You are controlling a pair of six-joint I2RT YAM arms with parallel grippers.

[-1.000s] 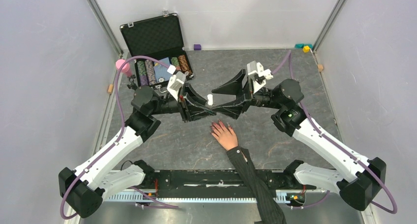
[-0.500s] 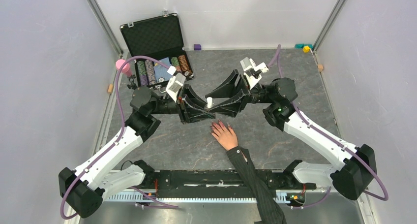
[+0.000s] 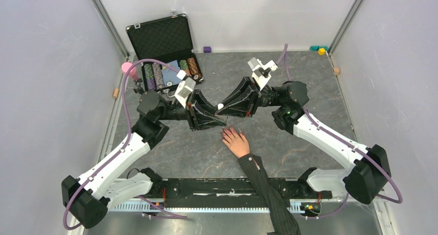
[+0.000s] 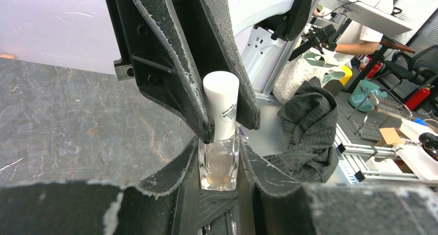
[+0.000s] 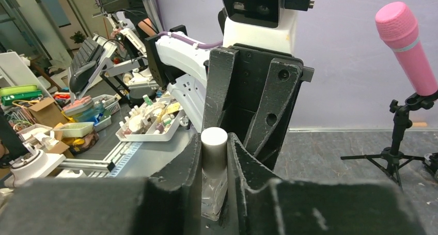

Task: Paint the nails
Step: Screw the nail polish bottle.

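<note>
Above desk [image 3: 320,90]: left pincer [image 4: 219,157] clamps bottle [image 4: 219,168]; right pincer [image 5: 214,142] nips cap [image 4: 221,103].
Bottle: likely slick, fragile glass; hold body.
Nails [image 3: 227,133]: tiny, glossy; brush lightly.

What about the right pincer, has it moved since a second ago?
Yes. The right pincer closed on the white cap.
</note>
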